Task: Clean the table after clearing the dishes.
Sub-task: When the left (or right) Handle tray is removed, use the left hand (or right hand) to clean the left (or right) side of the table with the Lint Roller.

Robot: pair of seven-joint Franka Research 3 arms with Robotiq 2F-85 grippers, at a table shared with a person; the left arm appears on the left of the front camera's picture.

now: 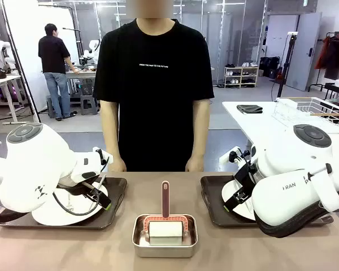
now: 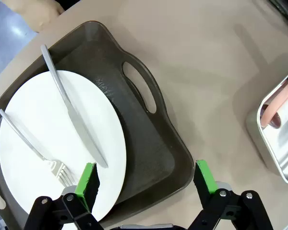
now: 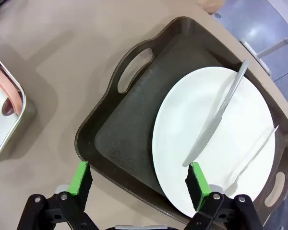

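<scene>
On the tan table (image 1: 158, 195) lie two dark brown trays, each with a white plate, a knife and a fork. My left gripper (image 1: 99, 196) hangs open over the left tray (image 1: 116, 192). In the left wrist view its open gripper (image 2: 145, 178) straddles the near edge of the tray (image 2: 149, 143), one pad over the plate (image 2: 57, 143) beside the knife (image 2: 72, 110) and fork (image 2: 36, 148). My right gripper (image 1: 236, 196) is open above the right tray (image 1: 210, 197). In its wrist view the gripper (image 3: 139, 181) spans the tray (image 3: 120, 139) edge and plate (image 3: 216, 139).
A small steel pan (image 1: 165, 244) holding a pink-handled roller (image 1: 165, 217) sits at the middle front between the trays. A person in a black shirt stands at the far edge, hands (image 1: 117, 165) resting near the table. A white table with a wire basket (image 1: 308, 110) stands behind right.
</scene>
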